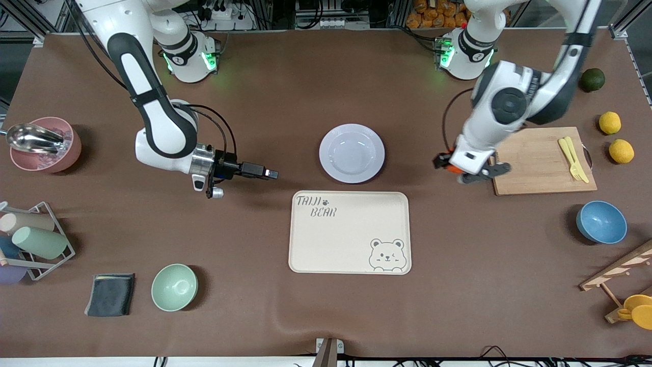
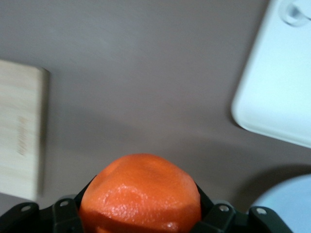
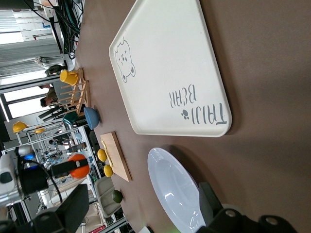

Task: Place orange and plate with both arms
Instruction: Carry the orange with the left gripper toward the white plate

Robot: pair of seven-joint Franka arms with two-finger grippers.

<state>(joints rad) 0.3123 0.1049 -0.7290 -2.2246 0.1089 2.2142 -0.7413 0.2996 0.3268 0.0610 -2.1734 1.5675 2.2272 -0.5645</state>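
Mint bowl [image 1: 174, 287] and cloth [image 1: 110, 294] sit lowest in frame, well out of the way. Mid-frame, the tray [image 1: 349, 232] is bare with the plate [image 1: 352, 153] just above it, untouched. Left gripper [image 1: 461, 171], center-right by the board [image 1: 542, 160] edge, is pinching the orange [image 2: 141, 194] up off the table, looks ready to carry it over. Right gripper [image 1: 254, 171], center-left, is spread wide and aimed at the plate, with bare table between them.

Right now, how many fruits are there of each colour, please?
Orange: 1, the orange held in the left pincer.
Yellow: 2, lemons.
Dark green: 1, round fruit.
Total: 4
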